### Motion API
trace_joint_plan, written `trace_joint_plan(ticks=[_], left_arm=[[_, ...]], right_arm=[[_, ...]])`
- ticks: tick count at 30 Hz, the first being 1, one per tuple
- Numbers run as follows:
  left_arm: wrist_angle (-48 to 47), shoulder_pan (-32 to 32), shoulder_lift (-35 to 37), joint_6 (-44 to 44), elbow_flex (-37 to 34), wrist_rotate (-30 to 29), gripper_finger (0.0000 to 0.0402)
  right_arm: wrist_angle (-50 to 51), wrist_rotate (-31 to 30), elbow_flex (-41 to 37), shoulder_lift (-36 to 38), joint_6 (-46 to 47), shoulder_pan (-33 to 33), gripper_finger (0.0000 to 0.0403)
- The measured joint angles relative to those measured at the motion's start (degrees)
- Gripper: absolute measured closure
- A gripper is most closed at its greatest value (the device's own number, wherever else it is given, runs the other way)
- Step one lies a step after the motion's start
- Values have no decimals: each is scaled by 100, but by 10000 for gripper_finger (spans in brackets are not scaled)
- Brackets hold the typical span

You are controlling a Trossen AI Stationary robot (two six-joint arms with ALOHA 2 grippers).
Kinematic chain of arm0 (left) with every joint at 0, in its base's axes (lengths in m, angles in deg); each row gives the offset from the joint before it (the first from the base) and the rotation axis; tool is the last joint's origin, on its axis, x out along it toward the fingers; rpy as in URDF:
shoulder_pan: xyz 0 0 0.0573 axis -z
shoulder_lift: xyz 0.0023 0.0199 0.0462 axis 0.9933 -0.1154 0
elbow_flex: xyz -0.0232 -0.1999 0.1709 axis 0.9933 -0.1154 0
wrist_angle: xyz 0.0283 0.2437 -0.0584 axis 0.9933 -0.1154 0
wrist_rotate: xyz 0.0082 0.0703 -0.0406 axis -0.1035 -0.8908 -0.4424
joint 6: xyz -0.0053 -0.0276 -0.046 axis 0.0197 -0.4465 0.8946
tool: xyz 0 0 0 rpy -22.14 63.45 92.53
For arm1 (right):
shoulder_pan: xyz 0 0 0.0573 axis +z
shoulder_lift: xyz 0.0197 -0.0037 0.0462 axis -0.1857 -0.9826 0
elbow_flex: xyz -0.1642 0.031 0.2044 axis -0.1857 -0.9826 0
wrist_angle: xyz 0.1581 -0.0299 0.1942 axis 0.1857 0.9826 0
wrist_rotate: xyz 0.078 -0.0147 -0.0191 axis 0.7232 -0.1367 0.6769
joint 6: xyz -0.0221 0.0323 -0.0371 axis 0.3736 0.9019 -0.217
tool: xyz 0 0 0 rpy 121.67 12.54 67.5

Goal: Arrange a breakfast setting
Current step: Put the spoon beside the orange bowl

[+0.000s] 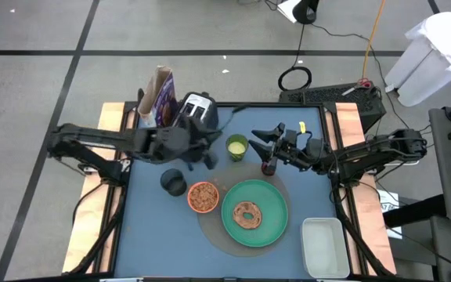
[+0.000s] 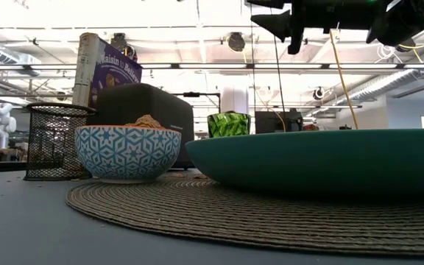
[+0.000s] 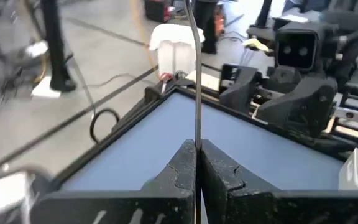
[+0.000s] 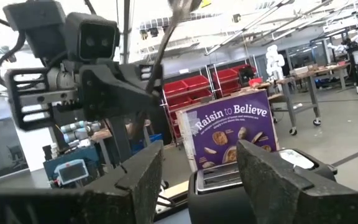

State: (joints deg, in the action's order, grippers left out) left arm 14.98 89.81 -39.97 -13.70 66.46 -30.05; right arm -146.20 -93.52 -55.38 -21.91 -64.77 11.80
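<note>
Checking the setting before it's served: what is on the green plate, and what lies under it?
A brown bagel lies on the green plate. Under the plate is a round woven mat. The mat's middle is covered, so anything there cannot be seen.

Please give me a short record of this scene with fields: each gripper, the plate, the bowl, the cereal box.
left gripper: shut on the metal spoon, above the table
right gripper: open, empty
green plate: on the round mat, bagel on it
orange bowl: beside the plate, holds brown cereal
cereal box: upright beside the toaster
</note>
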Motion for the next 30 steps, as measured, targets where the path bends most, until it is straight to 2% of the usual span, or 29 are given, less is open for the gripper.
trace_joint_plan(ticks=[7, 13, 23, 30], left_arm=[[-2108, 965, 593, 2336, 4, -1131, 394], [-3277, 2138, 593, 4629, 2, -1558, 394], [-3273, 3688, 223, 7749, -695, -1842, 394], [-2318, 4469, -223, 9379, -1391, -1797, 394]], right_arm=[[-2, -4, 0, 0, 0, 0, 204], [0, -8, 0, 0, -55, 0, 204], [-2, -15, 0, 0, -597, 0, 204], [-6, -16, 0, 7, -597, 0, 204]])
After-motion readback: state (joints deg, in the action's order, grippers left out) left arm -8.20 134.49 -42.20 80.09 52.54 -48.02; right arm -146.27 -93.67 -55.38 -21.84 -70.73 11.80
